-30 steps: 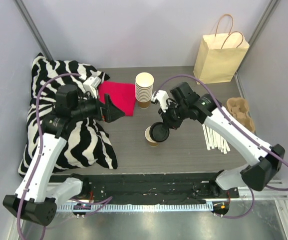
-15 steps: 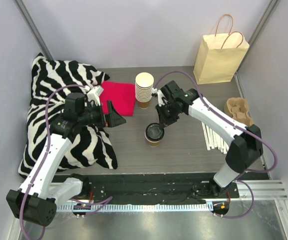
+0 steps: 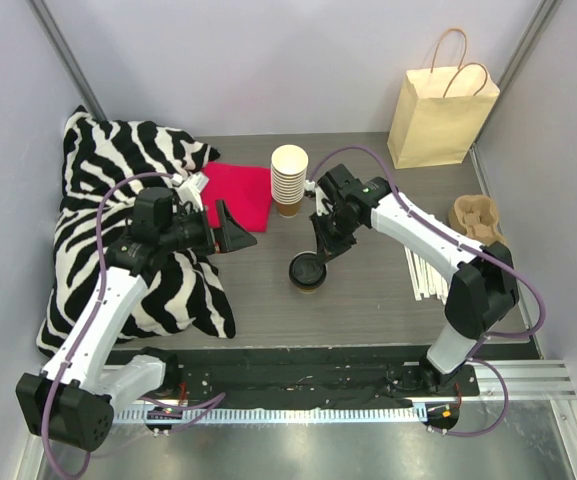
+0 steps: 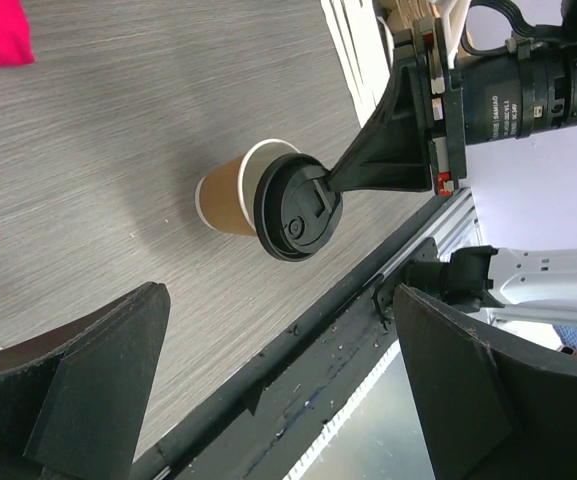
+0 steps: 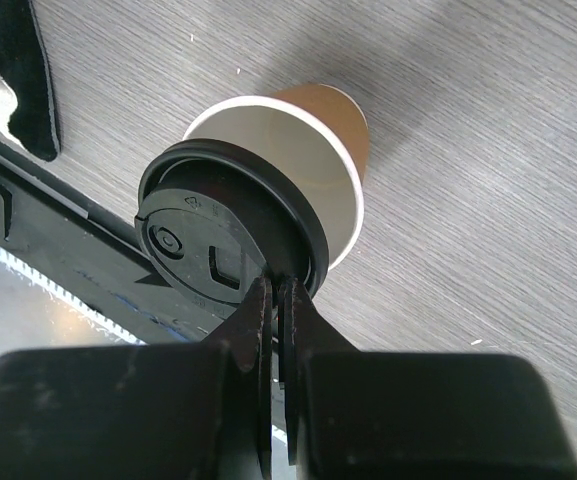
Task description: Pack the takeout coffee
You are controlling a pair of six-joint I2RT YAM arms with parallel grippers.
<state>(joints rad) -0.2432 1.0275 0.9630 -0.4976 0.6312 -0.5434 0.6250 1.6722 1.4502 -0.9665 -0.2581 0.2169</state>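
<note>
The takeout coffee's brown paper cup [image 3: 304, 283] [image 4: 224, 192] [image 5: 326, 112] stands on the grey table. Its round black lid [image 3: 308, 268] [image 4: 296, 208] [image 5: 218, 238] hangs tilted over the cup's mouth, offset toward the near side, and the cup's pale inside [image 5: 288, 160] shows behind it. My right gripper [image 3: 320, 250] [image 5: 276, 290] is shut on the lid's rim, pinching it from the far side. My left gripper [image 3: 232, 232] [image 4: 283, 385] is open and holds nothing. It hovers left of the cup, beside the pillow.
A stack of cream cups [image 3: 288, 178] stands behind the coffee, with a red cloth [image 3: 240, 192] to its left. A zebra pillow [image 3: 118, 190] fills the left side. A paper bag [image 3: 438, 110] stands back right. A cardboard cup carrier [image 3: 478, 222] and white straws [image 3: 430, 272] lie right.
My right gripper has lowered the lid toward the cup's mouth, and the arm has folded inward. My left gripper has edged right toward the cup.
</note>
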